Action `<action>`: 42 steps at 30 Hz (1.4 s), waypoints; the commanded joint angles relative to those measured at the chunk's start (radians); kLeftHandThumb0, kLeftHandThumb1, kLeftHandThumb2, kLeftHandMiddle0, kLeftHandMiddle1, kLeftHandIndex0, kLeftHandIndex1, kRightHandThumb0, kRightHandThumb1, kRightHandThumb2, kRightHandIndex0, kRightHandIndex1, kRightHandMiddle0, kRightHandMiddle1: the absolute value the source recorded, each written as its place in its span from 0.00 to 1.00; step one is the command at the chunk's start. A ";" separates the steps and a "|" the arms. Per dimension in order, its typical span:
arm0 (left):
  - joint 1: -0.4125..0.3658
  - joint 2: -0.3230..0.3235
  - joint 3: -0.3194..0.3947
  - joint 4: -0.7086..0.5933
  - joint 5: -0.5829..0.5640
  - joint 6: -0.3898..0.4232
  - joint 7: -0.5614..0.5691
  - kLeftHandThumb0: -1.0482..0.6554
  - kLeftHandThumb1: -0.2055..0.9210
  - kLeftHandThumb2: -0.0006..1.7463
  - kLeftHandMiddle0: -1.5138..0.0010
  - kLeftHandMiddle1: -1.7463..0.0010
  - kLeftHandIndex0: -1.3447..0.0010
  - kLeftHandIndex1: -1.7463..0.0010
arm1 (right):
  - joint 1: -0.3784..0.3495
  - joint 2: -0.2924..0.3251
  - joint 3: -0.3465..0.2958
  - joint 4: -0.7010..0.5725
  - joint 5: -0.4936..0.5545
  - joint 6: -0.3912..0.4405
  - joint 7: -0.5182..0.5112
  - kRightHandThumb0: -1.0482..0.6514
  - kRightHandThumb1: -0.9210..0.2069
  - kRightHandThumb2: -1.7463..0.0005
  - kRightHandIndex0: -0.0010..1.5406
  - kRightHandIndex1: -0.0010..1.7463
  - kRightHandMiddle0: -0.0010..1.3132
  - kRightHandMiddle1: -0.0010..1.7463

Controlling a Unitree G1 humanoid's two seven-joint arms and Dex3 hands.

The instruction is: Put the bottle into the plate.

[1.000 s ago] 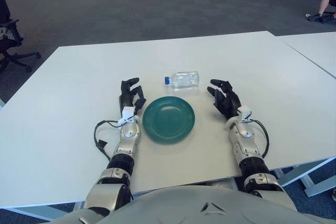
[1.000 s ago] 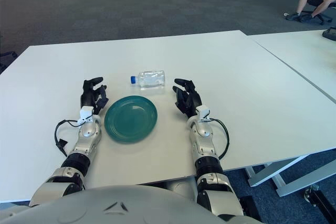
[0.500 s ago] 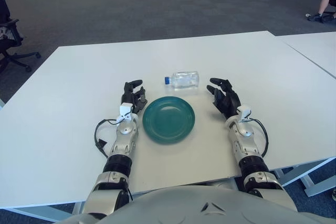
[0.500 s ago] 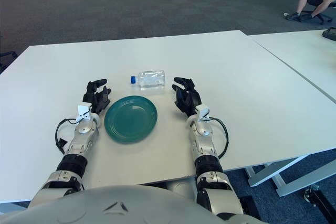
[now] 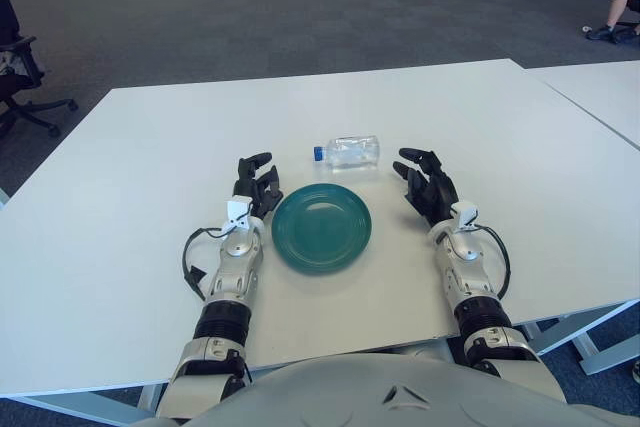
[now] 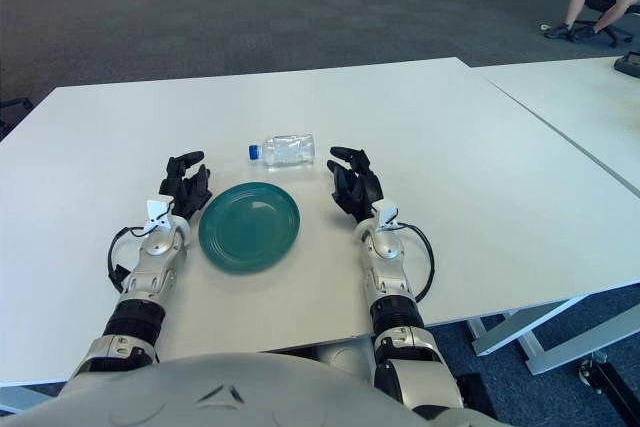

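Nearest the camera, at the bottom of the frame, the robot's two silver forearms reach up over the white bench (image 5: pixel 150 167). Just above them, in the lower middle of the frame, a green plate (image 5: pixel 321 227) lies flat on the bench with nothing in it. The left hand (image 5: pixel 252 185) shows just left of the plate's upper left rim, its dark fingers loosely spread and holding nothing. The right hand (image 5: pixel 429 185) shows to the right of the plate, a little apart from its rim, fingers likewise spread and bare. Farther up, at the centre of the frame, the clear bottle (image 5: pixel 345 152) lies on its side on the bench, blue cap pointing to the frame's left, just beyond the plate's far rim and apart from both hands. A second white bench (image 5: pixel 600 92) shows at the right edge
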 commanded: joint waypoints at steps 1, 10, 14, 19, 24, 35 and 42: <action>0.006 0.003 0.000 -0.014 0.003 0.018 0.000 0.21 1.00 0.39 0.78 0.64 1.00 0.34 | -0.022 -0.003 0.002 0.002 0.008 -0.016 0.008 0.30 0.00 0.58 0.21 0.22 0.05 0.60; -0.001 0.001 0.004 0.003 0.020 0.009 0.025 0.21 1.00 0.40 0.76 0.63 0.98 0.33 | -0.024 -0.008 0.000 0.002 0.007 -0.013 0.012 0.30 0.00 0.58 0.21 0.22 0.05 0.60; -0.008 -0.002 0.006 0.018 0.030 0.003 0.045 0.22 1.00 0.40 0.75 0.63 0.96 0.32 | -0.027 -0.011 -0.002 0.002 0.007 -0.008 0.012 0.30 0.00 0.58 0.21 0.22 0.05 0.60; -0.014 -0.004 0.004 0.032 0.046 -0.006 0.072 0.23 1.00 0.40 0.74 0.63 0.95 0.32 | -0.041 -0.020 -0.014 -0.049 0.002 0.051 -0.026 0.32 0.00 0.60 0.22 0.22 0.07 0.61; -0.026 -0.003 0.005 0.065 0.057 -0.030 0.092 0.24 1.00 0.41 0.74 0.63 0.95 0.32 | -0.111 -0.034 -0.034 -0.280 -0.030 0.192 -0.136 0.34 0.03 0.62 0.23 0.23 0.09 0.61; -0.042 -0.007 -0.002 0.122 0.069 -0.091 0.117 0.25 1.00 0.42 0.74 0.66 0.95 0.35 | -0.281 -0.100 -0.031 -0.322 -0.103 0.062 -0.209 0.39 0.20 0.51 0.21 0.38 0.08 0.61; -0.056 -0.007 -0.010 0.159 0.082 -0.127 0.128 0.24 1.00 0.44 0.75 0.68 0.96 0.36 | -0.347 -0.114 -0.015 -0.420 -0.089 0.115 -0.193 0.43 0.24 0.48 0.19 0.40 0.04 0.61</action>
